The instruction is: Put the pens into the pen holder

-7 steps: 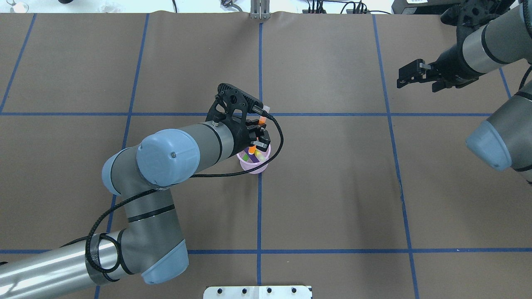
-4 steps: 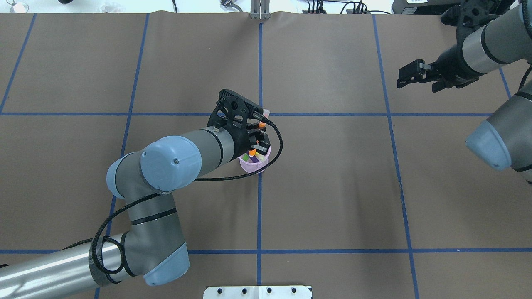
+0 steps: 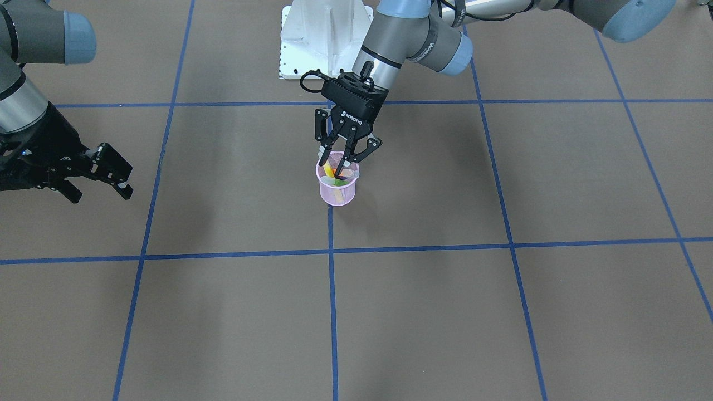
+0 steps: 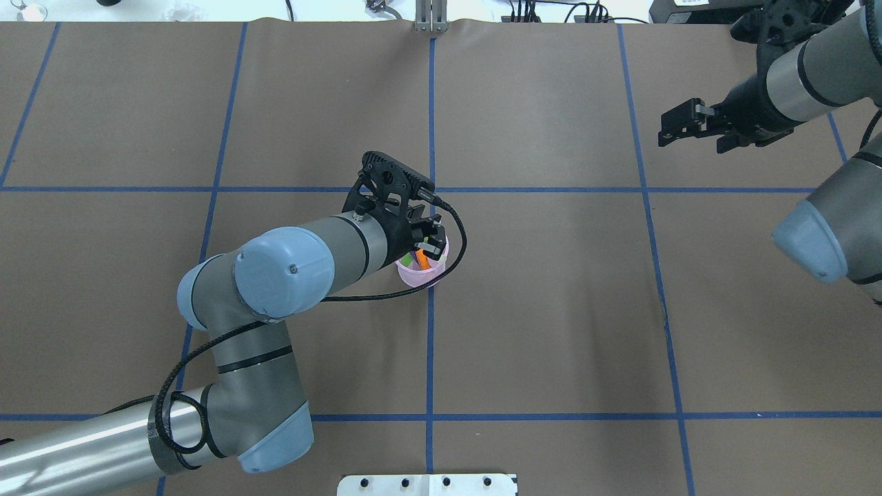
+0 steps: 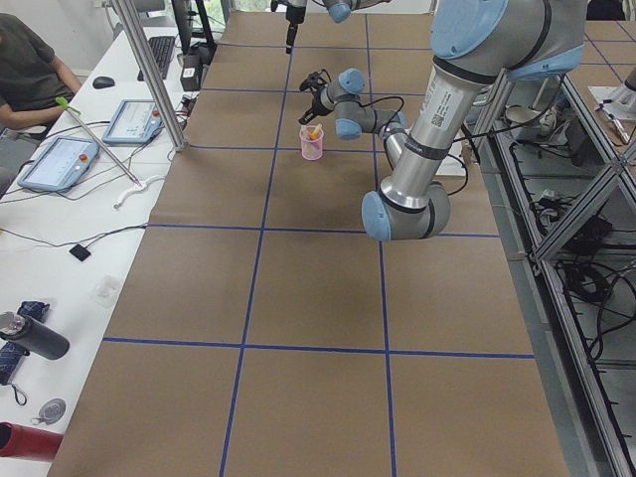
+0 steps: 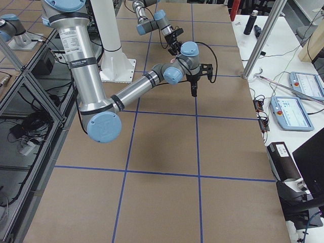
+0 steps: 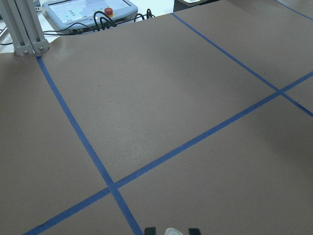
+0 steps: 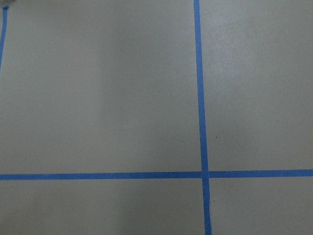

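The pink mesh pen holder (image 3: 338, 193) (image 4: 420, 277) stands on the brown table on a blue tape line. Several pens stand inside it: I make out an orange one (image 4: 424, 260), a green one (image 4: 411, 259) and a yellow one (image 3: 329, 169). My left gripper (image 3: 336, 165) (image 4: 431, 244) hangs right over the cup, open, its fingertips at the rim on either side of the pens. In the left wrist view a whitish cap (image 7: 172, 231) shows between the two fingertips (image 7: 150, 230) without touching them. My right gripper (image 3: 114, 172) (image 4: 665, 131) hovers open and empty far off to the side.
Blue tape lines (image 4: 431, 344) divide the brown table cover into squares. The white robot base plate (image 3: 326, 39) sits at the near edge. Beyond the far edge are a metal post (image 4: 431, 17), cables and control tablets (image 5: 60, 159), with a seated person (image 5: 25, 70) beside them.
The orange pen, held upright above the cup a second ago, has dropped into the pen holder. The left gripper came down to the rim and opened. The right arm stayed still.
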Robot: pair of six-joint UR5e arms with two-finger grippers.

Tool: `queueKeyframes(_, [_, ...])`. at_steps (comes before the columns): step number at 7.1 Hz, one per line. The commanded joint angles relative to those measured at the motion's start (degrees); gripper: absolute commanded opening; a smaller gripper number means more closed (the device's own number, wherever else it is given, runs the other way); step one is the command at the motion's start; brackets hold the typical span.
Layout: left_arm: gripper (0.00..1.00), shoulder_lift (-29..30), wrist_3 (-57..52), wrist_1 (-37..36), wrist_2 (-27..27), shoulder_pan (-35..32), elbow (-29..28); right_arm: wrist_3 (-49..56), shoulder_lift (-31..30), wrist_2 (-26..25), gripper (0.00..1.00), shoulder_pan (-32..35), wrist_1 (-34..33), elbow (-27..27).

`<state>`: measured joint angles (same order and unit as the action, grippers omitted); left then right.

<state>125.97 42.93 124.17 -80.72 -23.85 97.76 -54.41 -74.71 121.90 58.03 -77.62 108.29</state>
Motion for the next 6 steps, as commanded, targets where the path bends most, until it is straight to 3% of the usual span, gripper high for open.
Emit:
queueKeyframes(1, [1.0, -3.15, 0.4, -1.9, -0.75, -1.02, 5.39, 0.09, -0.09, 0.09, 1.0, 0.41, -0.07, -0.01])
queueKeyframes(2, [1.0, -7.53, 0.23, -2.61, -3.63, -4.33, 8.73, 0.18, -0.26, 0.26, 1.0, 1.11, -0.07, -0.01])
queueKeyframes(4, [1.0, -16.06, -0.47, -7.26, -17.93, -13.99, 14.54, 3.85, -2.1, 1.31, 1.0, 3.04, -0.25, -0.18])
queueKeyframes(6, [0.99, -25.29, -0.74, -7.62, -27.77, -20.59, 14.74, 14.0, -4.64, 5.78, 1.0, 8.38, -0.33, -3.5])
